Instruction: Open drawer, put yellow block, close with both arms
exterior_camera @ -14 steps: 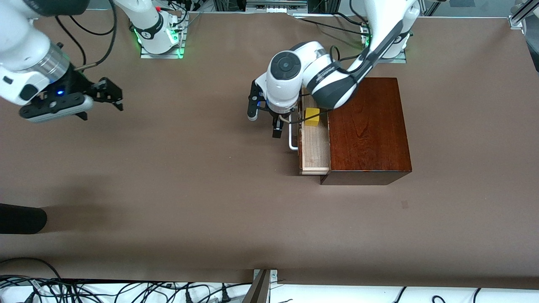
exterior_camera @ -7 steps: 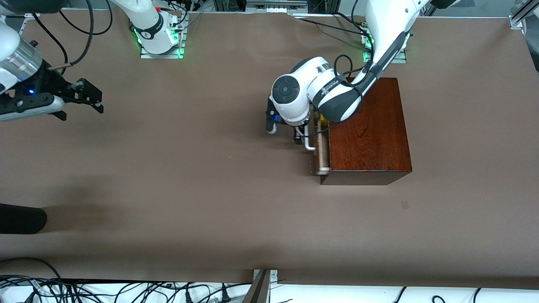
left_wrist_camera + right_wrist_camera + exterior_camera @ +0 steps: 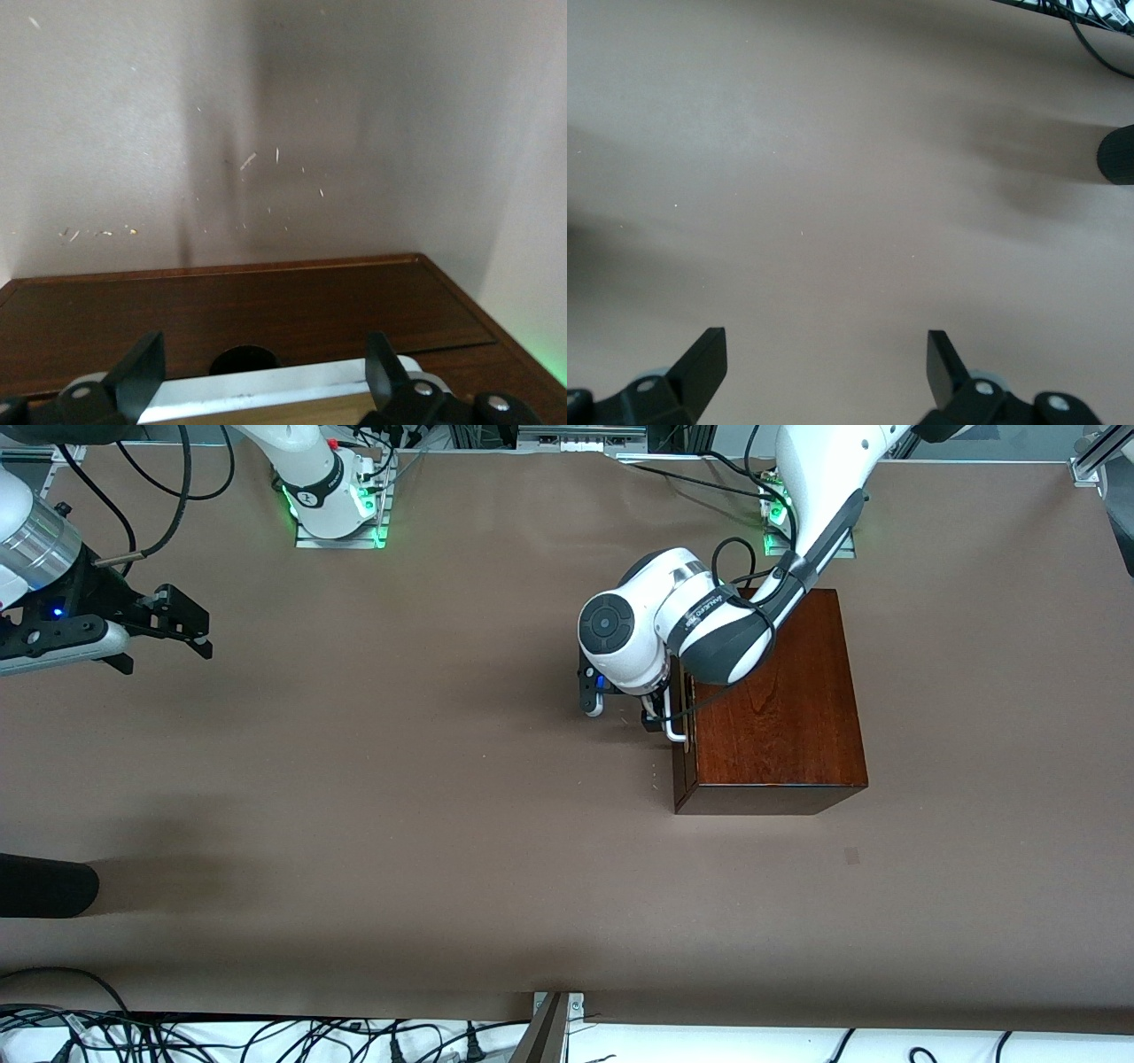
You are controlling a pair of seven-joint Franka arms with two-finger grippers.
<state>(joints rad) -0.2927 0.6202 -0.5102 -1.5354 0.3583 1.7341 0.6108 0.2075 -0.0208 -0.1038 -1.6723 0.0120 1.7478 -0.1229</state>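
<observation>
The dark mahogany box [image 3: 775, 700] stands toward the left arm's end of the table, and the drawer is pushed in flush with it. The yellow block is hidden. My left gripper [image 3: 657, 719] is low in front of the drawer, against the white handle [image 3: 679, 735]. In the left wrist view my left gripper [image 3: 263, 347] is open, with its fingers astride the handle [image 3: 266, 390] and not clamping it, before the drawer's dark front [image 3: 292, 305]. My right gripper [image 3: 173, 622] is open and empty, up over bare table at the right arm's end; it also shows in the right wrist view [image 3: 824, 340].
A brown mat [image 3: 425, 797] covers the table. A black rounded object [image 3: 44, 886] lies at the table's edge near the front camera, at the right arm's end; it also shows in the right wrist view [image 3: 1116, 155]. Cables run along the near edge.
My left gripper has pushed the drawer from half open to fully shut, and the yellow block went out of sight inside. My right gripper has drawn back toward the right arm's end of the table.
</observation>
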